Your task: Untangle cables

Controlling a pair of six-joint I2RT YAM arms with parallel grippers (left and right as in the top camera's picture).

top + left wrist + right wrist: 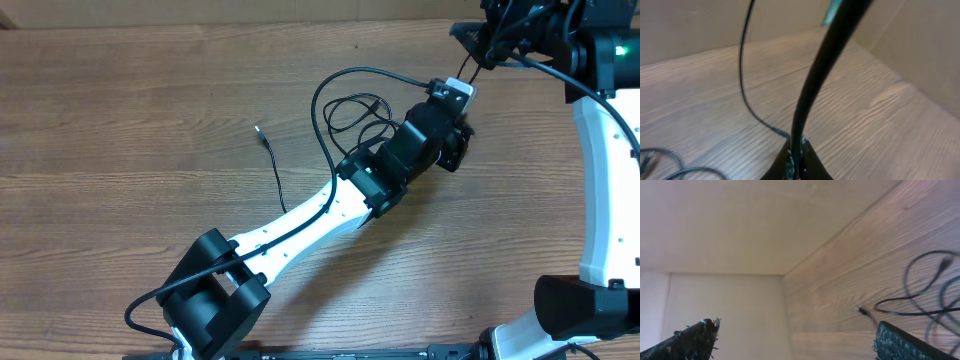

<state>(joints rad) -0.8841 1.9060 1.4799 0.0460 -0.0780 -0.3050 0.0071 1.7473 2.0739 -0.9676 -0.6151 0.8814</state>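
Left gripper closest, low in wrist view, clenched on one strand of cables; strand rises steeply from shut jaws. Rest of cables: loose tangle on table just beside left wrist, one plug end trailing leftward, apart from tangle. Right gripper farther back, near rear edge, released, jaws wide, nothing between.

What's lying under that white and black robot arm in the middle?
Loops of thin black cables on the wooden table run beneath it; how they cross there is hidden.
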